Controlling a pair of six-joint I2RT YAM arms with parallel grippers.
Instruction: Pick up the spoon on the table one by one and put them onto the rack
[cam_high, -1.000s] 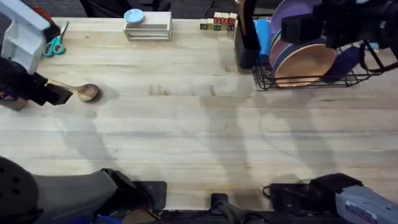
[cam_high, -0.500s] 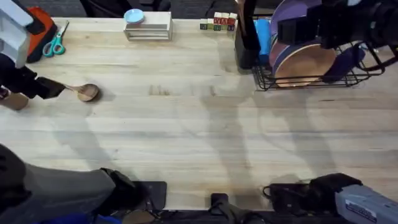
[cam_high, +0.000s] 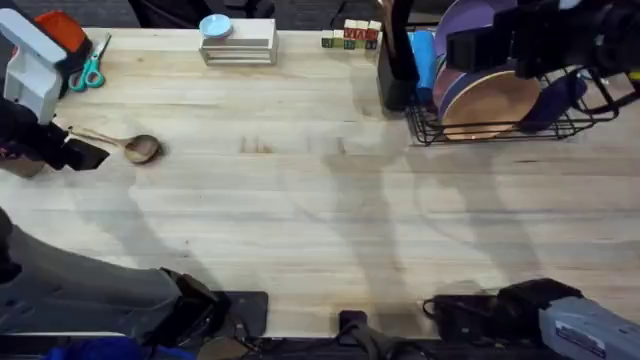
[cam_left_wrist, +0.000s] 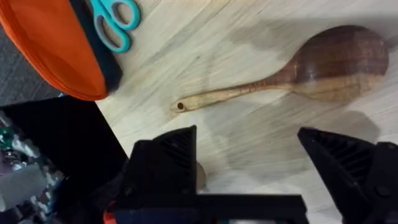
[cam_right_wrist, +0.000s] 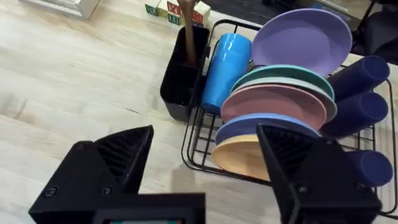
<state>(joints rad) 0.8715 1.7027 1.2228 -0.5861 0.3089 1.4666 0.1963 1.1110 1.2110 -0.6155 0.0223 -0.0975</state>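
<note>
A wooden spoon (cam_high: 128, 146) lies flat on the tabletop (cam_high: 320, 200) near its left edge, toward the far left corner, with its oval bowl pointing toward the middle of the tabletop and its slim handle running back toward the edge. The left gripper (cam_high: 75, 152) sits over the handle end; in the left wrist view the spoon (cam_left_wrist: 292, 74) rests on the wood beyond the gripper (cam_left_wrist: 280, 155), whose two black fingers stand wide apart and hold nothing. Teal-handled scissors (cam_high: 90, 70) lie at the far left corner, just beside an orange object (cam_high: 55, 28).

The black wire rack (cam_high: 500, 125) stands at the far right corner of the tabletop, holding a row of upright plates, purple (cam_right_wrist: 301, 37), pink (cam_right_wrist: 273, 102) and orange-tan (cam_right_wrist: 239, 155) among them, with a blue cup (cam_right_wrist: 225, 65) and dark blue cups (cam_right_wrist: 357, 93) beside them. A tall black utensil holder (cam_right_wrist: 183, 74) stands at the rack's left end, and a second spoon's handle (cam_right_wrist: 188, 37) stands upright in it. The right gripper (cam_right_wrist: 205, 168) hangs above the rack, its fingers spread wide and empty.

Along the far edge sit a small white stacked stand (cam_high: 238, 45) with a pale blue disc on top, and a row of coloured blocks (cam_high: 350, 38).
</note>
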